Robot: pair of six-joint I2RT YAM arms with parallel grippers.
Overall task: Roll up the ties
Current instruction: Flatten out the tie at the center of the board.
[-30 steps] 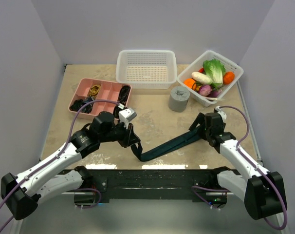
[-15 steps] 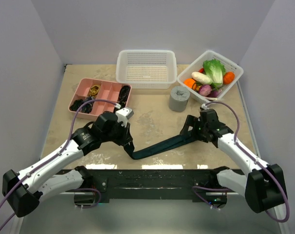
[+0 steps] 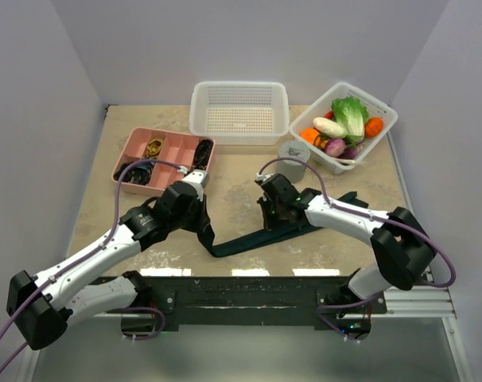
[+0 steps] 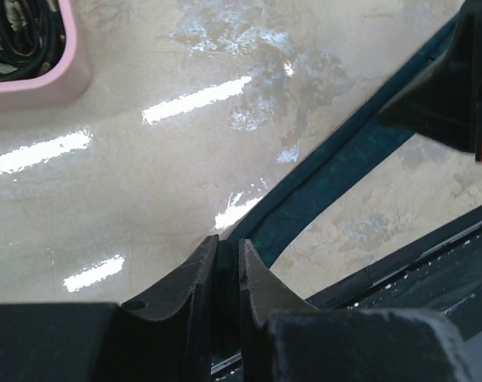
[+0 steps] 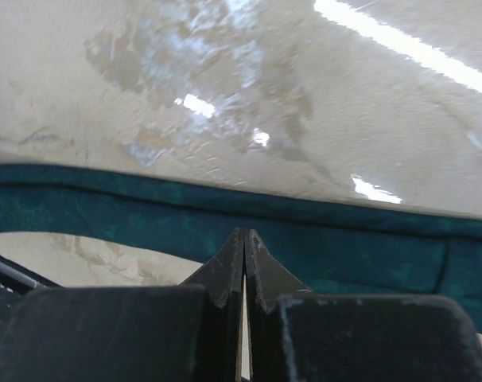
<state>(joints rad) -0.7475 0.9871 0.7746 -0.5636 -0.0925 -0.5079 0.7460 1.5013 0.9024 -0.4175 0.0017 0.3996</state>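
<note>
The dark teal tie [image 3: 249, 241] lies stretched across the front of the table, its wider end toward the right [image 3: 348, 197]. My left gripper [image 3: 207, 236] is shut on its narrow end; in the left wrist view the fabric sits pinched between the jaws of that gripper [image 4: 227, 247], and the tie [image 4: 336, 159] runs away up and right. My right gripper [image 3: 270, 221] reaches across to the tie's middle. In the right wrist view that gripper [image 5: 245, 235] is shut, its tips pressed together right at the band of the tie [image 5: 106, 211], with no fabric visible between them.
A pink divided tray [image 3: 163, 155] with cords stands at the back left, its corner [image 4: 42, 79] in the left wrist view. A white basket [image 3: 239, 111] sits at the back middle and a vegetable basket [image 3: 344, 127] at the back right. A grey cylinder [image 3: 293, 153] stands behind the right arm.
The right arm swung left from the tie's wide end to its middle, and its jaws closed. The left gripper drew the narrow end slightly left.
</note>
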